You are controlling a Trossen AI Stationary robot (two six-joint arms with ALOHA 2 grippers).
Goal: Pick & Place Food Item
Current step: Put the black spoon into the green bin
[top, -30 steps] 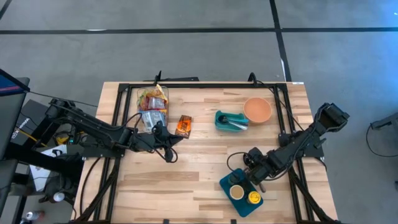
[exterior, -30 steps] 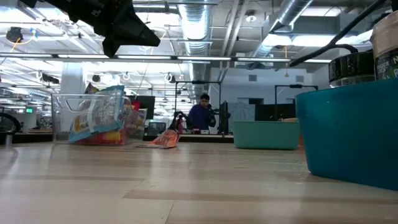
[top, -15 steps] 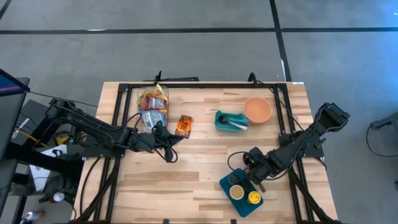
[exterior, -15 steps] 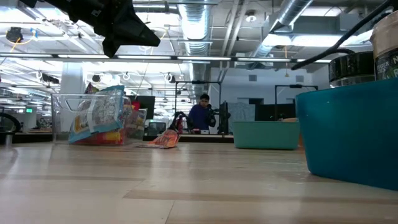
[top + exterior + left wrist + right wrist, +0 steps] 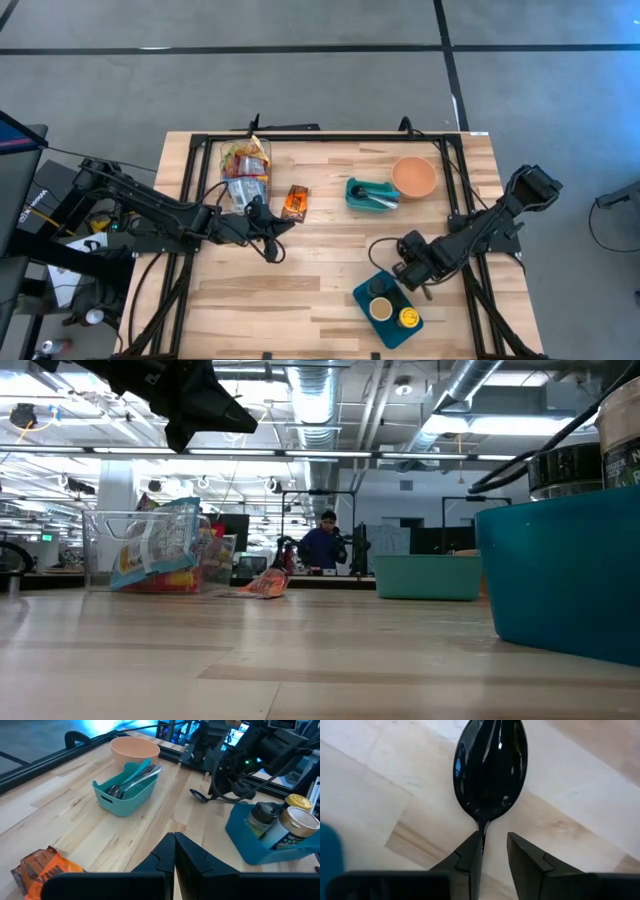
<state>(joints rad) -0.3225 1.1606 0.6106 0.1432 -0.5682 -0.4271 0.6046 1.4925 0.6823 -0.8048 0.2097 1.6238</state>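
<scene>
Black spoon [image 5: 489, 767] between parted right fingers [image 5: 470, 855] beside teal tray [image 5: 361, 298] — left fingers [image 5: 192, 855] pressed together, empty.

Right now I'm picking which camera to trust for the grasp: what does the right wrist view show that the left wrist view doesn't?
Only the right wrist view shows the right gripper part open around the black spoon's handle. Only the left wrist view shows the teal cutlery bin, peach bowl, orange snack packet, blue tray of jars and the shut left gripper. Both show the spoon and the wooden table.
</scene>
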